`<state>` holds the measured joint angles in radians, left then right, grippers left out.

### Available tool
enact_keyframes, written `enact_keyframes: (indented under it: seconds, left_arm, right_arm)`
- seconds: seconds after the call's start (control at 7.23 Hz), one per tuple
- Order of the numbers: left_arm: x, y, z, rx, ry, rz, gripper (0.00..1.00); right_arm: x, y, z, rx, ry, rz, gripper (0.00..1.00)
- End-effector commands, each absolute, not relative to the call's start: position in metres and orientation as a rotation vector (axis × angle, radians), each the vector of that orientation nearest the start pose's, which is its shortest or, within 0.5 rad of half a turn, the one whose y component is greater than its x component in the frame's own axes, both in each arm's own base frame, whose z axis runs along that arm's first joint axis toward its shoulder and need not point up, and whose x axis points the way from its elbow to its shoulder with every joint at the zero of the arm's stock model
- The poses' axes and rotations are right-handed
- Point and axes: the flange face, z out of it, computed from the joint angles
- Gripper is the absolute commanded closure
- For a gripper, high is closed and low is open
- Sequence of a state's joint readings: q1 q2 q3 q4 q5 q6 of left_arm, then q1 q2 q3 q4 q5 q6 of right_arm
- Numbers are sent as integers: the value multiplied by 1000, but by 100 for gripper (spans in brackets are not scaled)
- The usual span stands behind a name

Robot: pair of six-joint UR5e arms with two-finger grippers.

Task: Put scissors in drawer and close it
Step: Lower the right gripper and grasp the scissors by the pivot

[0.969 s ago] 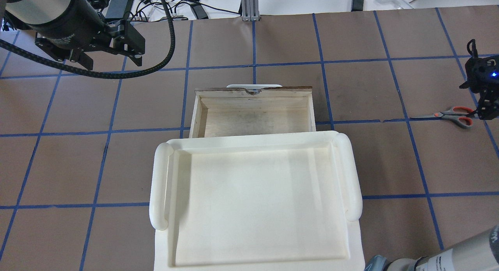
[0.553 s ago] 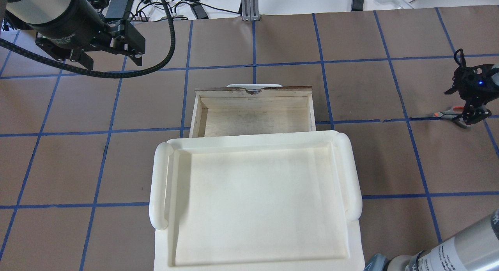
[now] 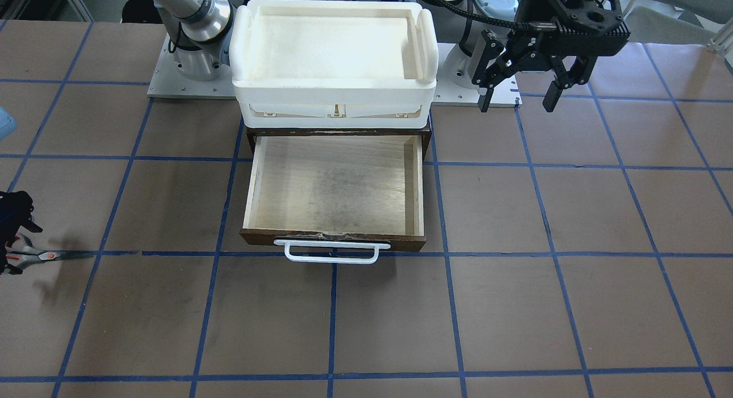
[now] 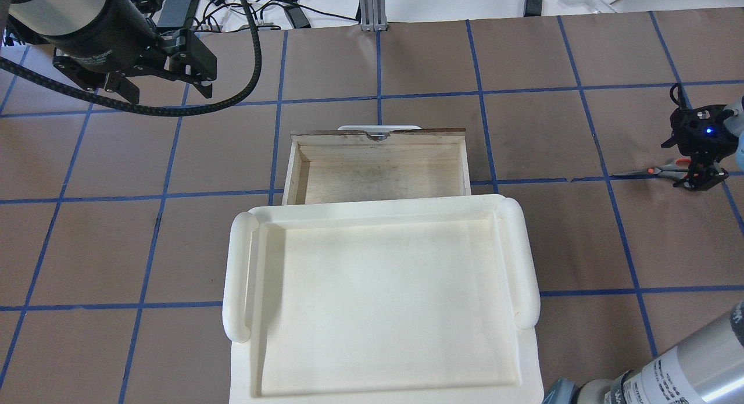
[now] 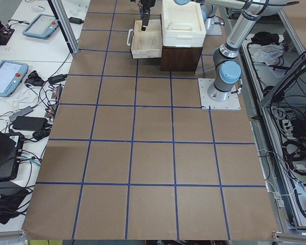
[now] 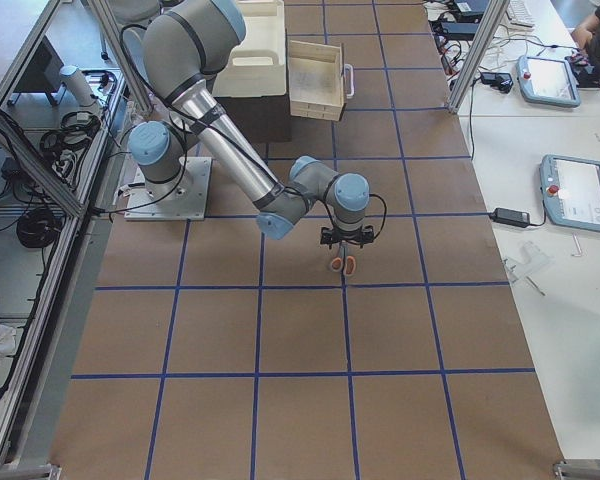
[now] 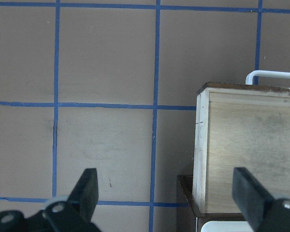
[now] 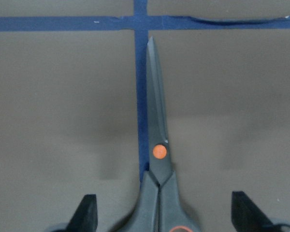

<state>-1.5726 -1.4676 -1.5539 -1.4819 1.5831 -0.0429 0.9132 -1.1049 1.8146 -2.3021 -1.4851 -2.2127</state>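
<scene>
The scissors (image 4: pixel 655 171) lie flat on the brown table at the far right, blades pointing toward the drawer. They also show in the front view (image 3: pixel 43 255) and the right wrist view (image 8: pixel 157 174). My right gripper (image 4: pixel 700 176) hangs low over their handles, open, a finger (image 8: pixel 88 209) on each side of them. The drawer (image 4: pixel 381 174) stands pulled out and empty, its white bar handle (image 3: pixel 331 252) at the far side. My left gripper (image 4: pixel 164 91) is open and empty, up high at the table's left, apart from the drawer (image 7: pixel 246 150).
A white plastic tray (image 4: pixel 239 276) sits on top of the dark cabinet (image 3: pixel 250 140) that holds the drawer. Blue tape lines grid the table. Cables and devices lie beyond the far edge (image 4: pixel 290 9).
My right gripper has moved left and down, from beside the scissors' handles to over them. The scissors, the drawer and the left arm have not moved.
</scene>
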Motion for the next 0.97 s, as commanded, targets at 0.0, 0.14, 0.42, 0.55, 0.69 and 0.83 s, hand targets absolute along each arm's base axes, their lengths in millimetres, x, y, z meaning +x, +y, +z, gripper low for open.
enact_keyframes:
  seconds: [0.0,0.14,0.42,0.55,0.69,0.83]
  left_arm:
    - [-132,-464,555,-69,3116,-329,0]
    - [-132,-464,557,-69,3115,-334,0]
    - [-132,-464,557,-69,3115,-334,0]
    - [-132,-464,556,-69,3116,-331,0]
    - [-132,-464,556,-69,3116,-331,0]
    - [-132,-464,556,-69,3116,-331,0]
  right_arm:
    - [-251,-555,175,-2215,2248,-57,0]
    - [-247,-556,168,-2204,2238,-61,0]
    - [-242,-559,172,-2232,2221,-63,43]
    - [-242,-559,171,-2230,2222,-55,59]
    - [-242,-559,168,-2225,2221,-54,69]
    - [-241,-559,172,-2226,2229,-53,91]
